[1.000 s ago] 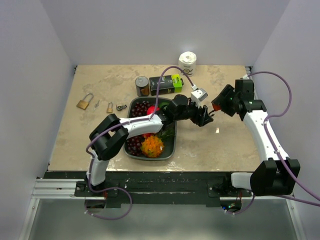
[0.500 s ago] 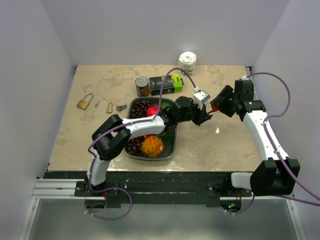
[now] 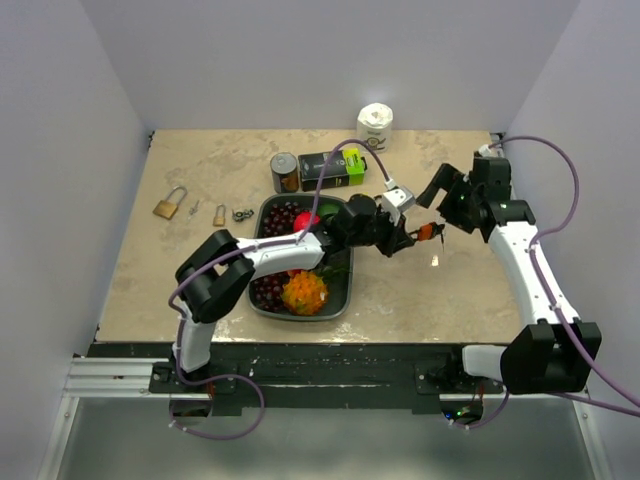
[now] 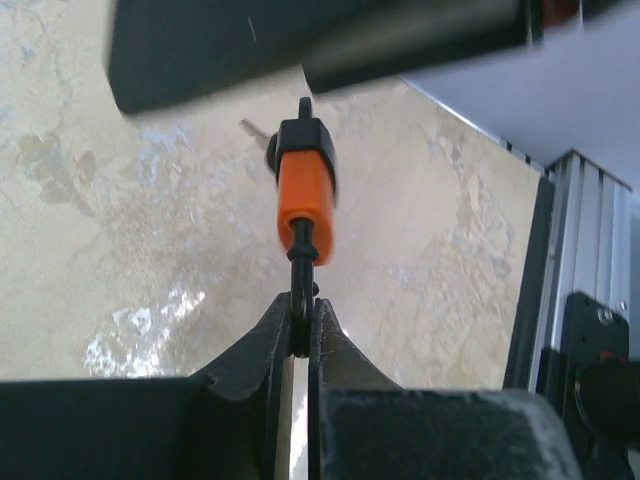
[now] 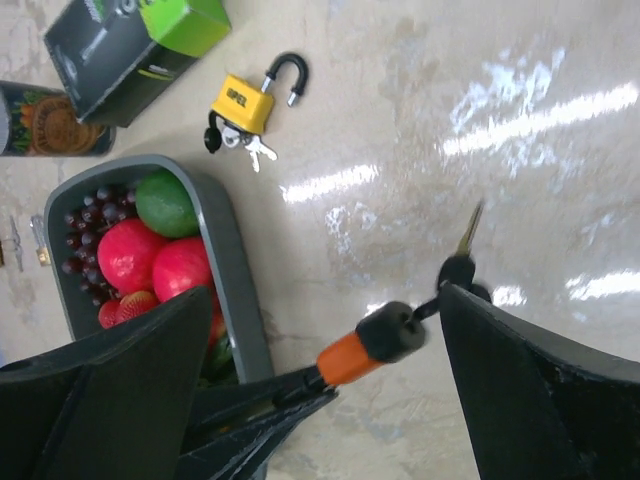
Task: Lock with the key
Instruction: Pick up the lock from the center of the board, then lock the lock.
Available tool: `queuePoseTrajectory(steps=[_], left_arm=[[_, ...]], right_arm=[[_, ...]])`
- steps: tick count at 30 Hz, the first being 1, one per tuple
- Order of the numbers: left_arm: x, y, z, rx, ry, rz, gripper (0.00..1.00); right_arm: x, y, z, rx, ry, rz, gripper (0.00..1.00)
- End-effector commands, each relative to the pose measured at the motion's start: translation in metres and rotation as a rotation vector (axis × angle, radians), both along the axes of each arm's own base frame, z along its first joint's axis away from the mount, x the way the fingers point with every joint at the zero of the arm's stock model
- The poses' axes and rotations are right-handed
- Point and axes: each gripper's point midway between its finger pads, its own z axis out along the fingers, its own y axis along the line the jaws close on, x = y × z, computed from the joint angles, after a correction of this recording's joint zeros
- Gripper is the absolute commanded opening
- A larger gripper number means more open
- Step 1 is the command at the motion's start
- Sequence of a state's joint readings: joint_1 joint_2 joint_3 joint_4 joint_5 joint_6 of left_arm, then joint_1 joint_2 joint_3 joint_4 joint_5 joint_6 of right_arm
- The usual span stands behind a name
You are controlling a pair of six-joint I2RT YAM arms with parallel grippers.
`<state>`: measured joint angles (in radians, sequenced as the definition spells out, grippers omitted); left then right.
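A key [image 5: 467, 235] hangs from an orange and black fob [image 5: 368, 346], which shows in the top view as the fob [image 3: 426, 234] and in the left wrist view as the fob [image 4: 305, 195]. My left gripper [image 4: 300, 325] is shut on the fob's black ring, holding it above the table right of the tray. My right gripper [image 5: 325, 295] is open, its fingers [image 5: 530, 390] standing wide on either side of the fob without touching it. A yellow padlock [image 5: 246, 98] with an open shackle and its own keys lies by the green box. A brass padlock [image 3: 169, 205] lies at the far left.
A grey tray [image 3: 347, 286] of fruit sits mid-table under my left arm. Behind it stand a can [image 3: 285, 172], a black and green box [image 3: 332, 168] and a white roll [image 3: 376, 125]. A small lock [image 3: 219, 213] and loose keys [image 3: 242, 213] lie left of the tray.
My left gripper has shut on the fob's ring. My right gripper, which held the fob before, has opened wide and let it go.
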<state>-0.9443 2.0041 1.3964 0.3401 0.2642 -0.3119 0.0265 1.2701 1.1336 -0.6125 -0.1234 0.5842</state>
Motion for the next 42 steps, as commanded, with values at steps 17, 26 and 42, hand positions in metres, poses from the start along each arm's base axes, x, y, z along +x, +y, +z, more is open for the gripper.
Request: queuePoseTrajectory(steps=[17, 26, 42], left_arm=[[-0.049, 0.106, 0.113, -0.048, -0.284, -0.456, 0.0], [-0.073, 0.115, 0.118, -0.061, -0.273, -0.54, 0.0], [-0.1, 0.113, 0.146, -0.139, -0.303, -0.589, 0.0]], right_arm=[[-0.092, 0.074, 0.12, -0.236, -0.578, 1.195, 0.99], [-0.147, 0.078, 0.089, -0.322, -0.669, 1.543, 0.97], [-0.145, 0.111, 0.072, -0.355, -0.667, 1.613, 0.63]])
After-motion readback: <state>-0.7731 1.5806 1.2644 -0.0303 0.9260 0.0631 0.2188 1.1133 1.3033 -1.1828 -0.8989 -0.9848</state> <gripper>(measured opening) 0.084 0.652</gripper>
